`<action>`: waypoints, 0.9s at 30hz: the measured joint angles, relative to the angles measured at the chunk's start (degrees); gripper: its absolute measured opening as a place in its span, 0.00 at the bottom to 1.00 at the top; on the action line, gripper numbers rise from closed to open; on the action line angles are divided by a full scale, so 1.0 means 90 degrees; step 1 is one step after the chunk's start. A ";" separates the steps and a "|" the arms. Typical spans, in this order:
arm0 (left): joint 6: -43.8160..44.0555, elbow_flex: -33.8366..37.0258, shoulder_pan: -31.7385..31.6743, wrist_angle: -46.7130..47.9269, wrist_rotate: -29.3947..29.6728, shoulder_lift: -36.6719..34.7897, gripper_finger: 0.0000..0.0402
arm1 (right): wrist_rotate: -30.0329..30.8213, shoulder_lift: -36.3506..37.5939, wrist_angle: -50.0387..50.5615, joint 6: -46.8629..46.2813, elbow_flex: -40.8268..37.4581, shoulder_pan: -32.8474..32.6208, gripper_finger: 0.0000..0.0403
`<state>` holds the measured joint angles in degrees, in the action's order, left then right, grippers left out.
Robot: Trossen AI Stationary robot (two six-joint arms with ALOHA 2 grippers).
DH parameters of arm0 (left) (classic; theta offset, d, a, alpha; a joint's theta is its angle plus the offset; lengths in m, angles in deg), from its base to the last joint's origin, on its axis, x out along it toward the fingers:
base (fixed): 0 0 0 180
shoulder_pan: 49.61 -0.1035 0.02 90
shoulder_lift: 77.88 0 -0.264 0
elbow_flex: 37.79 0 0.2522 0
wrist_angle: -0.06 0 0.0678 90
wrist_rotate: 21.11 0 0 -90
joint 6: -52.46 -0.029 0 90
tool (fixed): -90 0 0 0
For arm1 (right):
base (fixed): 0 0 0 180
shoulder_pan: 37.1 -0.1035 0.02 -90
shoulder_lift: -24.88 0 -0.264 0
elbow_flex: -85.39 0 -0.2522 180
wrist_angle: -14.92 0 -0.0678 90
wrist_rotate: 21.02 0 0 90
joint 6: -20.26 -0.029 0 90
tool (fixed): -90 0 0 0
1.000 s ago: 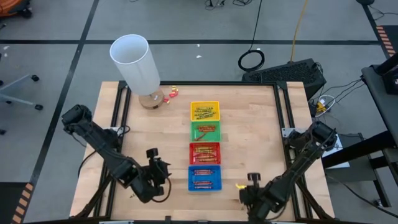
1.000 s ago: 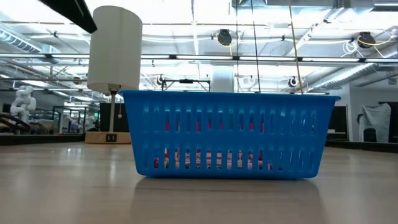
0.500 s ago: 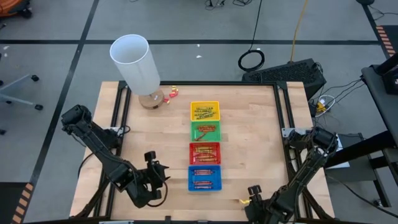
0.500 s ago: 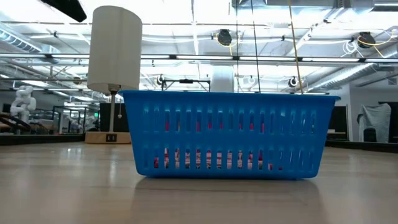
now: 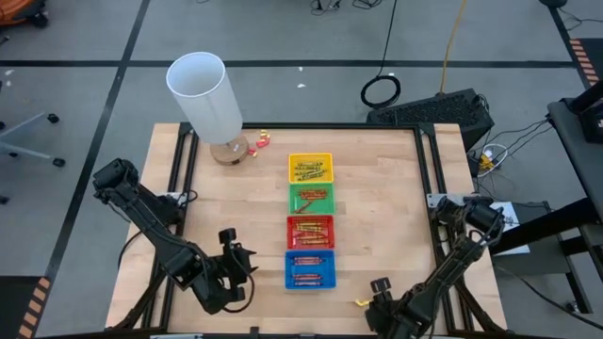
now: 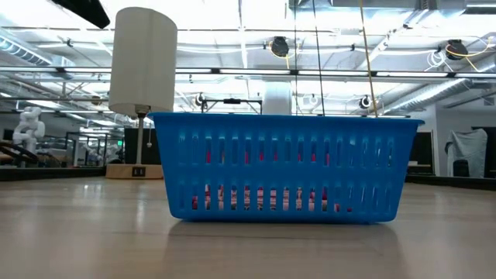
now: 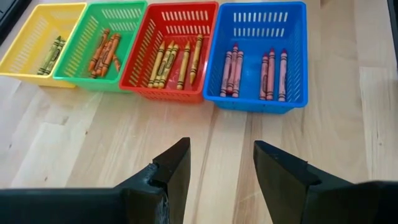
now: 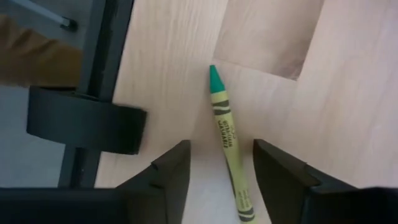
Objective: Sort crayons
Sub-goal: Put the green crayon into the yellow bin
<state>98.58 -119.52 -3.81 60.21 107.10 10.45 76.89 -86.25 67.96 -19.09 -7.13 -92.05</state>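
Observation:
Four trays stand in a row mid-table: yellow (image 5: 292, 169), green (image 5: 292, 200), red (image 5: 290, 232) and blue (image 5: 288, 269), each with sorted crayons (image 7: 171, 62) lying in it. One yellow-green crayon (image 8: 225, 134) with a green tip lies flat on the table near the near edge (image 5: 361, 303). My right gripper (image 8: 221, 165) hangs over it, open, a finger on either side without touching. My left gripper (image 7: 221, 165) is open and holds nothing. It hovers left of the blue tray (image 5: 231, 264), facing the trays.
A tall white cylinder (image 5: 207, 94) stands at the table's far left, with small red and yellow bits (image 5: 262, 139) by its base. The black frame rail (image 8: 102, 56) and a clamp (image 8: 87, 121) run along the table edge close to the loose crayon. The blue tray (image 6: 287, 167) fills the low view.
My right gripper has moved toward the table's near edge and down. The yellow-green crayon beside it now shows closer to that edge than before.

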 joint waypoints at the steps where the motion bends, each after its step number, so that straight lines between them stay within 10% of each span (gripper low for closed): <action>1: 0.0000 0.0000 0.0000 0.0002 0.0004 0.0000 0.43 | -0.0054 -0.0019 -0.0003 0.0003 0.0006 0.0036 0.38; 17: -0.0004 0.0000 0.0000 -0.0111 0.0316 0.0000 0.43 | -0.0098 -0.0032 0.0045 0.0346 -0.0001 0.0304 0.03; 27: -0.0048 0.0117 0.0000 -0.0114 0.0323 0.0000 0.43 | 0.0009 0.0132 -0.0067 0.0647 -0.0030 0.0369 0.01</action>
<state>98.15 -118.46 -3.81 59.18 110.01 10.45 76.97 -85.06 67.36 -13.27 -7.40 -88.73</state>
